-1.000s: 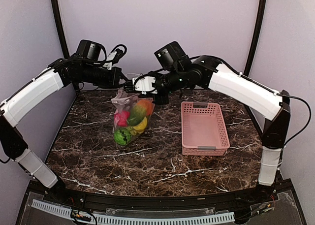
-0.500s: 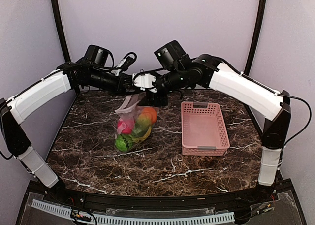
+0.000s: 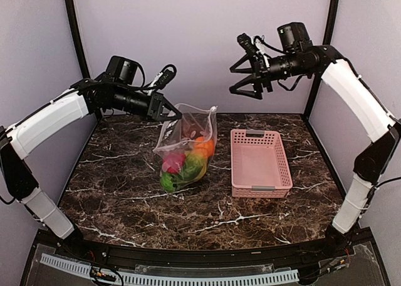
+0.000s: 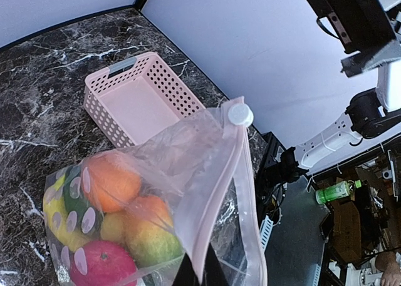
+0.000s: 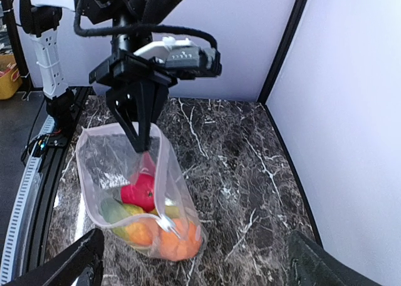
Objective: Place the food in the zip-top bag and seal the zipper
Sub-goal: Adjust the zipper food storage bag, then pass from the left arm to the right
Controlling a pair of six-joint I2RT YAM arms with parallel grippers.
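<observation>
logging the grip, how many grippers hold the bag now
1: the left gripper pinches the zip-top bag at its top edge. The right gripper hangs open up high, touching nothing.

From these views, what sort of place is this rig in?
Probably a robot test booth in a lab or workshop: plain lilac wall panels on black posts enclose a marble-look table, and the left wrist view shows a green bottle outside it.
</observation>
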